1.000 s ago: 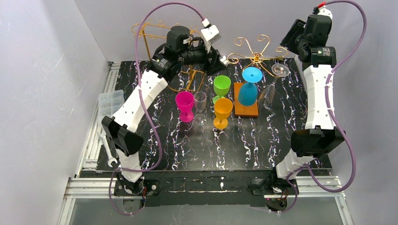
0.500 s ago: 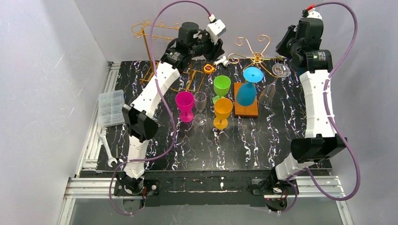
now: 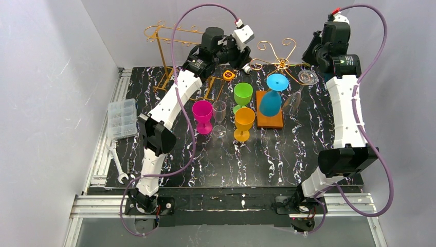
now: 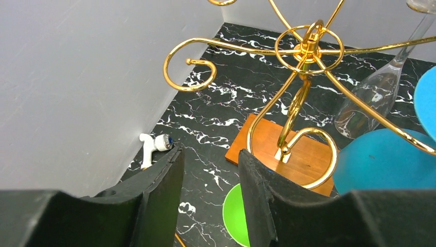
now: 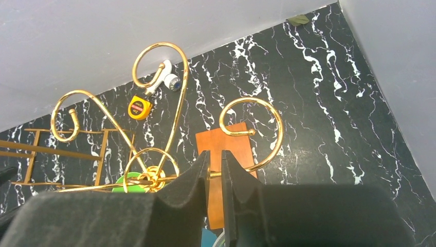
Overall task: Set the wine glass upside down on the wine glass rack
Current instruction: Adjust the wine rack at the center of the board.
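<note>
Your black marbled table (image 3: 288,154) carries everything. Both arms reach to its far edge: the left arm (image 3: 169,103) slants up from the near left, and the right arm (image 3: 347,108) rises along the right side.

Two gold wire racks stand at the back. A ladder-like rack (image 3: 169,36) is at the far left. The wine glass rack (image 3: 280,63) with curled arms is right of centre, on a wooden base (image 3: 270,123). A clear plastic box (image 3: 122,118) lies on the table's left edge.

Two wine glasses already hang upside down on the wine glass rack. The blue glass (image 3: 271,102) is over the wooden base. The hanging clear glass (image 3: 294,100) is just to its right, tilted.

Four more stand upright on the table left of the base. The green glass (image 3: 243,93) is behind the orange glass (image 3: 244,118). The pink glass (image 3: 202,111) is just beside the upright clear glass (image 3: 219,110).

Your left jaws are raised just left of the wine glass rack. In the left wrist view they stand moderately apart with nothing between them, and the rack's hub (image 4: 308,43) is ahead. Your right jaws are raised just right of the rack. In the right wrist view they are drawn to a narrow slit, and you can see nothing gripped in it, only the rack (image 5: 154,177) and its base beyond.

A wrench (image 3: 117,164) lies below the box. A yellow tape measure (image 3: 229,75) and a small white fitting (image 3: 248,67) sit near the back edge.
</note>
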Controlling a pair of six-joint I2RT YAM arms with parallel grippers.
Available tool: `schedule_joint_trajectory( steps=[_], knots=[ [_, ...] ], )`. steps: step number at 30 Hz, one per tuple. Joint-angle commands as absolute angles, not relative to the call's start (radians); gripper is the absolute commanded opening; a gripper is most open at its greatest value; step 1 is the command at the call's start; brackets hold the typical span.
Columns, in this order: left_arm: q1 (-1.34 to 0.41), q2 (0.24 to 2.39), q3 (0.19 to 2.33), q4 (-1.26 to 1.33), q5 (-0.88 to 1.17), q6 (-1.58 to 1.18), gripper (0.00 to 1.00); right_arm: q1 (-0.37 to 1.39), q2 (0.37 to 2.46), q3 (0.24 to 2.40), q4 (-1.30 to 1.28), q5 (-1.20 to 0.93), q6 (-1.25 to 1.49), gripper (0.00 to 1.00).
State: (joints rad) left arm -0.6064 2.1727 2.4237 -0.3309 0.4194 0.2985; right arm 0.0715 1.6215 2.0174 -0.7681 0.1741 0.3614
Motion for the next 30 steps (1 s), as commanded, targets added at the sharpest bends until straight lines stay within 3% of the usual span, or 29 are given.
schedule_joint_trajectory(
  steps=[1, 23, 26, 28, 30],
  knots=[
    [-0.626, 2.154, 2.461, -0.296, 0.481, 0.283, 0.43, 0.063, 1.631, 2.02, -0.767, 0.205, 0.344, 0.21],
    [-0.647, 1.976, 2.212, -0.306, 0.652, 0.206, 0.43, 0.059, 1.66, 1.996, -0.751, 0.156, 0.338, 0.19],
    [-0.648, 1.94, 2.174, -0.324, 0.658, 0.227, 0.43, 0.06, 1.657, 2.013, -0.754, 0.129, 0.342, 0.25],
    [-0.647, 1.913, 2.15, -0.354, 0.636, 0.269, 0.43, 0.061, 1.653, 2.026, -0.767, 0.124, 0.34, 0.36],
    [-0.645, 1.887, 2.137, -0.404, 0.604, 0.31, 0.49, 0.064, 1.64, 2.03, -0.774, 0.123, 0.339, 0.41]
  ],
)
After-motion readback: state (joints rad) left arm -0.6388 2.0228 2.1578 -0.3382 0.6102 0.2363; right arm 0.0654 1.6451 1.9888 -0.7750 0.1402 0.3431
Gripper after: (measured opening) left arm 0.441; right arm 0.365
